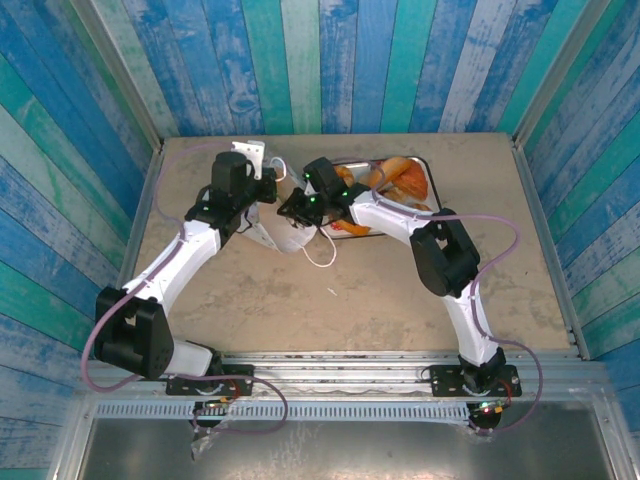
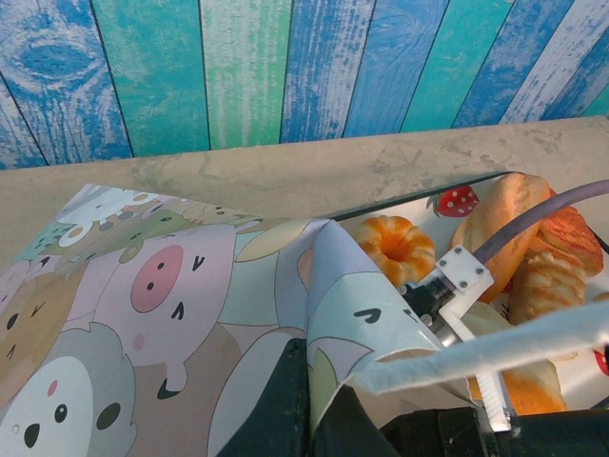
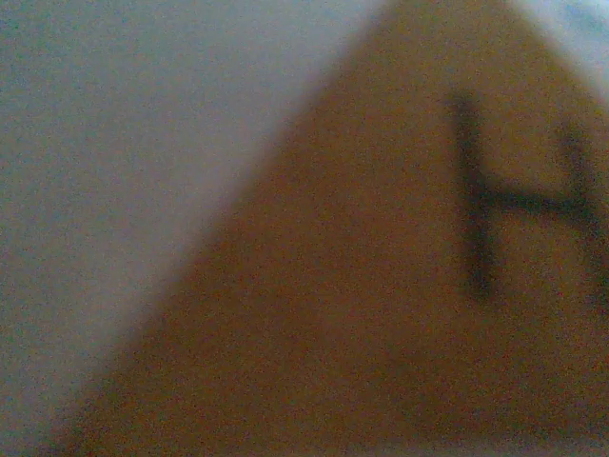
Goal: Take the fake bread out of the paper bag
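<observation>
Top camera hangs high at six o'clock, looking down the table. Left wrist camera hugs the paper bag, facing twelve; both catch the tray. Right wrist camera: pressed close, blurred.

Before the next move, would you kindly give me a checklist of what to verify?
1. The left gripper shut on the paper bag edge: ok.
2. The right gripper at the bag's opening: ok.
3. Some fake bread lying on the strawberry-print tray: ok.
4. Another piece held in the right gripper: cannot tell, wrist view blurred.
5. The cord handle clear of both grippers: no, it runs against the right one.
</observation>
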Motion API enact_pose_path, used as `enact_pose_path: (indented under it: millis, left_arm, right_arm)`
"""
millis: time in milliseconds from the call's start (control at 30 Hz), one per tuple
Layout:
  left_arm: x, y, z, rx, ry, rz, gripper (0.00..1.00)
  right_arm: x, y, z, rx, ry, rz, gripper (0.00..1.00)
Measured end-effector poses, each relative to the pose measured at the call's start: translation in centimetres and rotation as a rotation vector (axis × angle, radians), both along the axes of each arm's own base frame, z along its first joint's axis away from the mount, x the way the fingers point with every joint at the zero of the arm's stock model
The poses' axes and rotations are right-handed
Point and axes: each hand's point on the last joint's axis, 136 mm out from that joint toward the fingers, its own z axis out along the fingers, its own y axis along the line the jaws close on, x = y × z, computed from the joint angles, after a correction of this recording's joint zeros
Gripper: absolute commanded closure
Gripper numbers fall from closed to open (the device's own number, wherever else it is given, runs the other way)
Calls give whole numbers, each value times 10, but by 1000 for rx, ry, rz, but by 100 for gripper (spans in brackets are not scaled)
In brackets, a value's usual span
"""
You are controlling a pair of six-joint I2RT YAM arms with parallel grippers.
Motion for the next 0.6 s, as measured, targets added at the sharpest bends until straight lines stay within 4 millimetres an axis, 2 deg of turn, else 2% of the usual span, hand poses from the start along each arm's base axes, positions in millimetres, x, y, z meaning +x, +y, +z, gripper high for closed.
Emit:
enact_pose_path:
  millis: [167, 267, 367, 600]
  left_arm:
    - [1, 3, 0, 2, -2, 23, 100]
    - [2, 5, 1, -2, 0, 35, 100]
    - [4, 6, 4, -11, -5, 54, 100]
    - [8, 12, 13, -25, -21, 99, 100]
  right_arm:
    - [-1, -4, -2, -40, -32, 28, 87]
    - [-3, -8, 0, -71, -59, 45, 89]
    - [-9, -18, 8, -103, -86, 57, 95]
    - [-33, -39, 40, -165, -162, 96, 96]
